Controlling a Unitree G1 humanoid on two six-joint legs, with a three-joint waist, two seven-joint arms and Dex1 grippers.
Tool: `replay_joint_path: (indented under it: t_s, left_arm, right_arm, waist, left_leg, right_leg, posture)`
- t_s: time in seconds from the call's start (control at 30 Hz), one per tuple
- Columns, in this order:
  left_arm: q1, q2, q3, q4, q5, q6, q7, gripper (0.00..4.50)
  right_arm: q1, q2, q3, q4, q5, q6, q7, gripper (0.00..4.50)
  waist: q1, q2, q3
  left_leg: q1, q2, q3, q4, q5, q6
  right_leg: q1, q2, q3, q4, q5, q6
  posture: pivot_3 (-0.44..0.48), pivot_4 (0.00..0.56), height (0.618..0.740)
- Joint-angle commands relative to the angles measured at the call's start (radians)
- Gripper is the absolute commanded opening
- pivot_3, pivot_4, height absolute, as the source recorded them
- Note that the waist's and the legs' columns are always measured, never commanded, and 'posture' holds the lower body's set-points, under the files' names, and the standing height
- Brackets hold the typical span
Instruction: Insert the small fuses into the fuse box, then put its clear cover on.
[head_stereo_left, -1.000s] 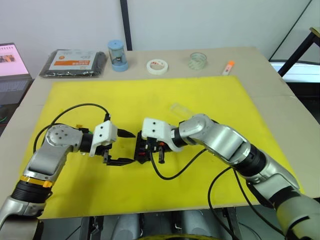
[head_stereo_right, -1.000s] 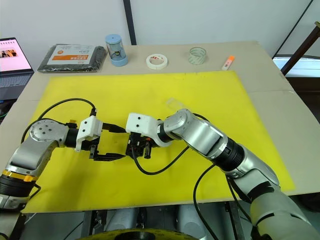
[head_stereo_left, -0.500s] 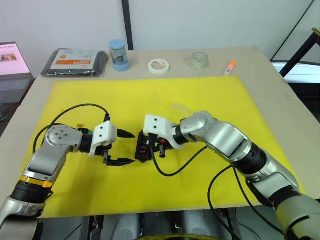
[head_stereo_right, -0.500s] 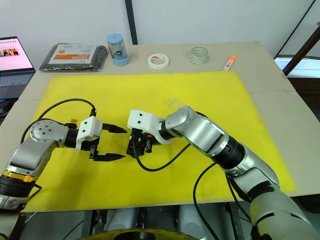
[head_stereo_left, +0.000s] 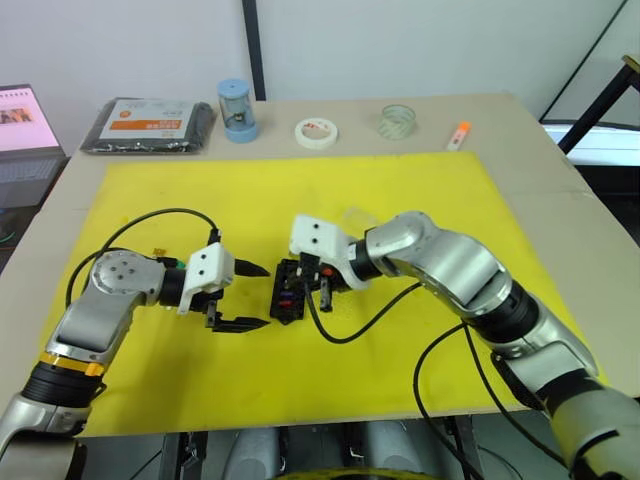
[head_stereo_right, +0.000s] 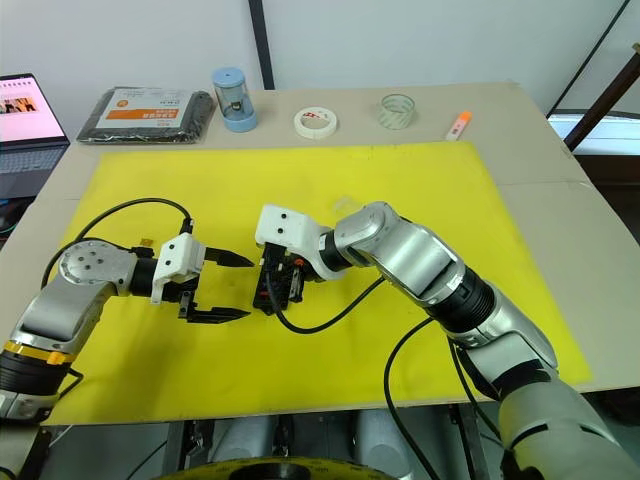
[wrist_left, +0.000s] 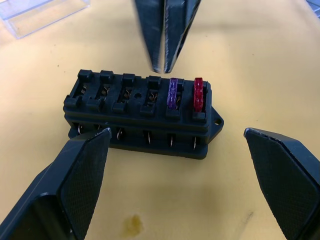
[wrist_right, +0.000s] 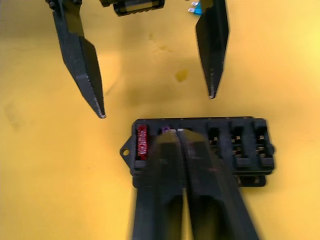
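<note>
At the middle of the head view, on the yellow mat, lies the fuse box, a purple fuse and a red fuse seated in its two end slots and the other four slots bare. The right gripper hangs just above it with its fingers pressed together, nothing visible between them, while the left gripper, just left of the box, is spread wide and empty. The clear cover lies on the mat just above and right of the box, a teal fuse lies near the left gripper, and a tape roll sits along the table's upper edge.
</note>
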Motion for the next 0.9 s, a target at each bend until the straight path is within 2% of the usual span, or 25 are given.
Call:
replay_joint_path:
  t_s: [0.03,0.37,0.7,0.9]
  left_arm:
    - [-0.002,0.012,0.016,-0.015,-0.006,-0.006,0.001,4.50]
    - [0.000,0.014,0.018,-0.015,-0.006,-0.003,0.003,4.50]
    - [-0.003,0.011,0.015,-0.015,-0.006,-0.002,0.006,4.50]
    - [-0.002,0.014,0.019,-0.018,-0.008,0.002,0.006,4.50]
  right_arm:
    - [0.007,0.010,-0.004,-0.031,-0.006,-0.036,-0.004,0.03]
    - [0.025,0.006,0.012,-0.008,-0.028,-0.079,0.008,0.03]
    - [0.083,-0.029,0.081,0.060,-0.107,-0.167,0.022,0.03]
    - [0.082,-0.024,0.057,0.057,-0.104,-0.160,0.034,0.03]
  waist:
    - [0.000,0.000,0.000]
    - [0.000,0.000,0.000]
    - [0.000,0.000,0.000]
    - [0.000,0.000,0.000]
  left_leg:
    - [0.000,0.000,0.000,0.000,0.000,0.000]
    - [0.000,0.000,0.000,0.000,0.000,-0.001]
    - [0.001,0.000,0.000,0.000,0.000,0.000]
    - [0.001,0.000,0.000,0.000,0.000,0.000]
  right_leg:
    - [0.000,0.000,0.000,0.000,0.000,0.000]
    - [0.000,0.000,0.000,0.000,0.000,0.000]
    - [0.001,0.000,0.000,0.000,0.000,0.000]
    - [0.001,0.000,0.000,0.000,0.000,0.000]
  posture:
    - [0.000,0.150,0.740]
    - [0.000,0.150,0.740]
    - [0.000,0.150,0.740]
    - [0.000,0.150,0.740]
